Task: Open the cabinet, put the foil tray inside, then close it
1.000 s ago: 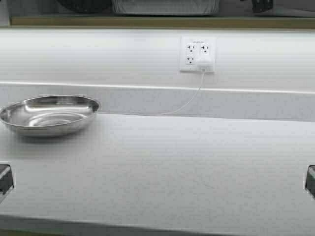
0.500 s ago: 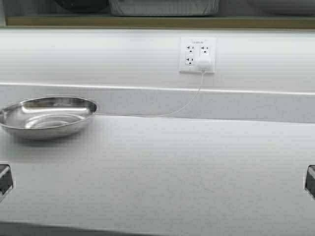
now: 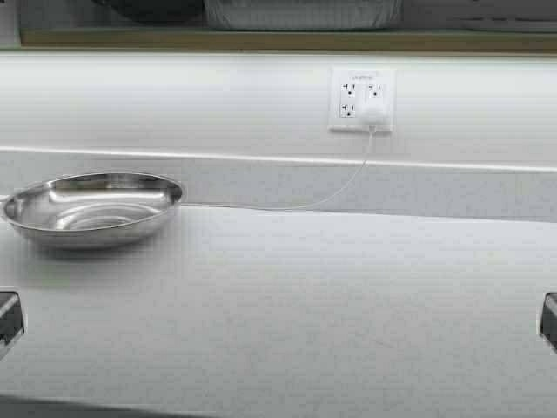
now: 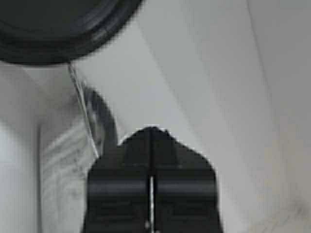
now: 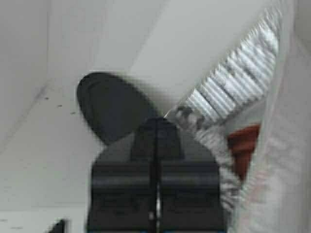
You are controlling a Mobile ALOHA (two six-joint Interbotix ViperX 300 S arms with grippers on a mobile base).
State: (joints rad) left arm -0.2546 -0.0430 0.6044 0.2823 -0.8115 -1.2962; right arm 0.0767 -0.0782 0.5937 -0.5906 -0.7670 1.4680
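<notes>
Foil tray point(image 3: 302, 13) tops the high view; only wrist views show left gripper point(image 4: 151, 141) and right gripper point(image 5: 156, 128) pressed together

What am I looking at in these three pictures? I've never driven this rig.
The wide picture comes from a camera on the robot's frame, looking down at a white counter. On it sits a steel bowl; a wall socket with a white cable is behind. At the top edge the foil tray rests on the cabinet shelf. The other two pictures are from cameras on the arms' wrists, raised inside the cabinet. The left gripper and right gripper are both shut and hold nothing.
</notes>
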